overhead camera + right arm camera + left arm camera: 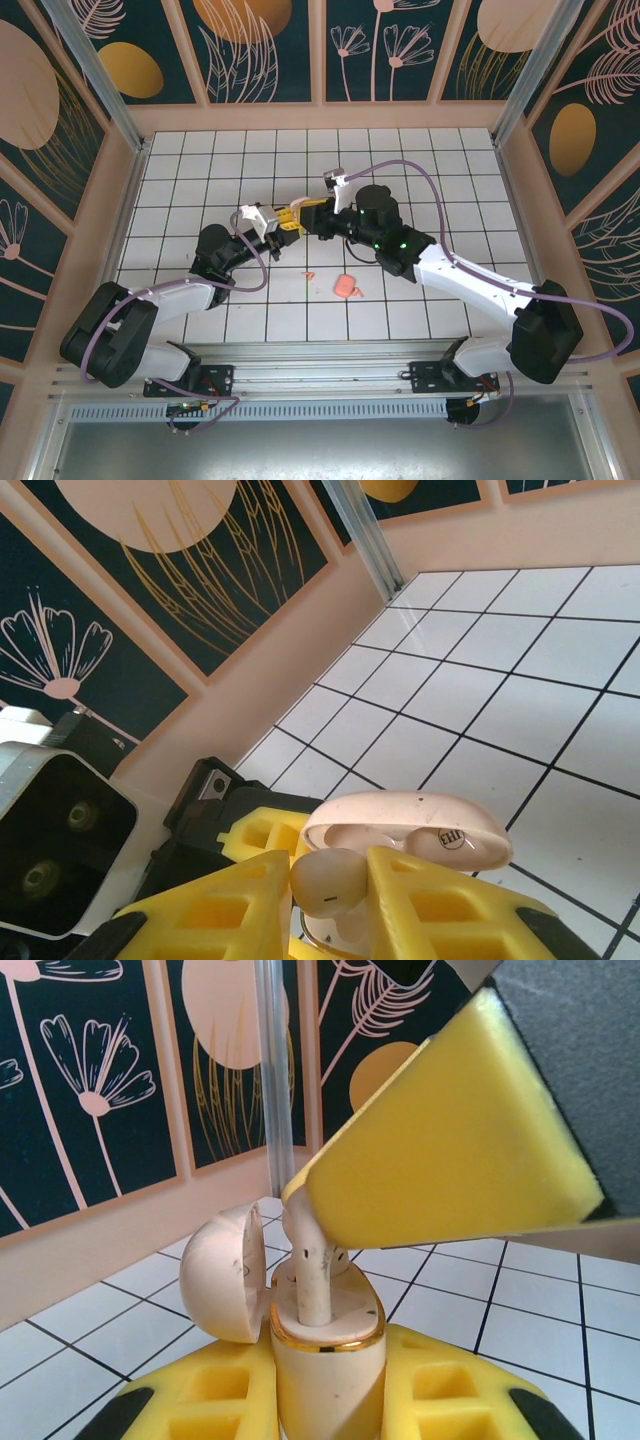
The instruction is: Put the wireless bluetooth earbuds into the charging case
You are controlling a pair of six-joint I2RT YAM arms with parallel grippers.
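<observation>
White tiles are covering the surface [200, 160], with floral panels [280, 70] walling it in. From the top camera, the left gripper [287, 220] and the right gripper [318, 214] are meeting tip to tip above the tiles, so that one can steady what the other is loading. A small pink piece [347, 287] is lying near the right gripper, on its base side, too small to identify. From the left wrist, the left gripper [330, 1405] is clamping the charging case [325, 1355] upright between its yellow fingers [455, 1400]. The lid [225, 1275] is swinging open to one side, so the wells are facing up and the case is braced against a downward push. An earbud [312, 1270] is standing stem-down in a well directly above those fingers, and one yellow finger [450, 1130] of the right gripper is pressing on its head from above. From the right wrist, the right gripper [325, 905] is pinching the earbud's [325, 880] rounded head between its two fingers, with the open lid [410, 830] lying just beyond its tips. Judging by the exposed stem, the earbud is sitting partly entered rather than fully seated.
</observation>
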